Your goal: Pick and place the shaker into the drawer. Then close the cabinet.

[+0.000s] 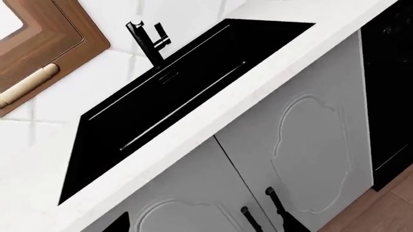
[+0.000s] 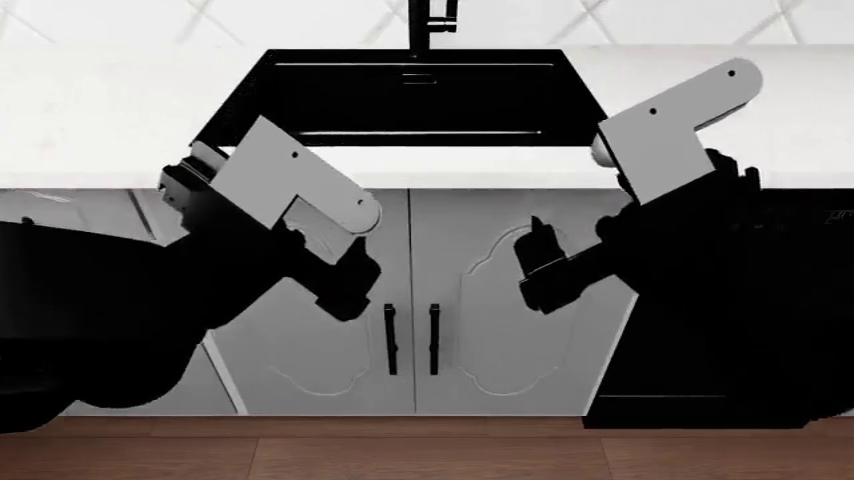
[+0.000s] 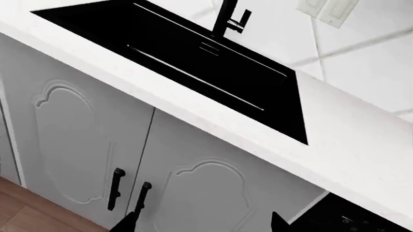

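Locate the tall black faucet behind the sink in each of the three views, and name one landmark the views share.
Head view: the tall black faucet stands at top centre, cut by the frame edge.
Left wrist view: faucet in the upper left part, beside the brown wooden cabinet.
Right wrist view: faucet at top centre.
Shared landmark: the black rectangular sink, directly in front of the faucet in every view.

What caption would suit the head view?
Both arms hang before the closed cabinet doors, below the black sink.

sink [image 2: 414, 95] set in countertop [image 2: 107, 110], faucet [image 2: 430, 20] behind it; cabinet [image 2: 461, 300] doors below, floor [image 2: 427, 450] in front
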{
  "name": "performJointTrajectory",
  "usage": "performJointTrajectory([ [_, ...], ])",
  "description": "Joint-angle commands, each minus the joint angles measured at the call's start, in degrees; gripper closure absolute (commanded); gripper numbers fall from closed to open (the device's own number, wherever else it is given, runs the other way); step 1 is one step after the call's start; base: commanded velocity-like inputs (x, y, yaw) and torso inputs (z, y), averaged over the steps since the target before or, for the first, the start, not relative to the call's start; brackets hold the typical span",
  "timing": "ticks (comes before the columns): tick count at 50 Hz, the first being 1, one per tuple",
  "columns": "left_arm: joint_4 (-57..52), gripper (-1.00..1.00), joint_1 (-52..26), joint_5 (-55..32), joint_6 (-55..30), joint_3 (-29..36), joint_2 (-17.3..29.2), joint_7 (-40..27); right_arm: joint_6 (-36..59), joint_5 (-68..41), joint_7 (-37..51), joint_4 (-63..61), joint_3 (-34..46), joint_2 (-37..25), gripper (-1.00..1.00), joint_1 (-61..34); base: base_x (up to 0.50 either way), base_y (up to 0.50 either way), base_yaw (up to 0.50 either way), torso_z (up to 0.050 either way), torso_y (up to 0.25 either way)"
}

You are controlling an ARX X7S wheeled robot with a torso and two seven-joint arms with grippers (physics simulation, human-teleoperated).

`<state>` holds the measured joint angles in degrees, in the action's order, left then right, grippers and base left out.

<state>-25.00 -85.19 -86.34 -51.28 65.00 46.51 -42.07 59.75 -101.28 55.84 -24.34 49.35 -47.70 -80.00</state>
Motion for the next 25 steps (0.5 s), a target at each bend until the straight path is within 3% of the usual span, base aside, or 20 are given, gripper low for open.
performJointTrajectory([
  [1, -8.3, -1.0, 1.6, -2.35, 0.87, -0.69, 3.67, -3.4, -1.59, -1.25, 2.51, -7.02, -0.33, -2.57, -1.0, 3.07, 0.0, 0.0, 0.0, 0.0, 0.0],
  [25, -22.78, -1.0, 4.37, -5.72, 3.65, -2.07, 11.28, -10.05, -6.89, -4.2, 6.2, -20.94, -2.12, -8.18, -1.0, 9.02, 0.0, 0.0, 0.0, 0.0, 0.0],
])
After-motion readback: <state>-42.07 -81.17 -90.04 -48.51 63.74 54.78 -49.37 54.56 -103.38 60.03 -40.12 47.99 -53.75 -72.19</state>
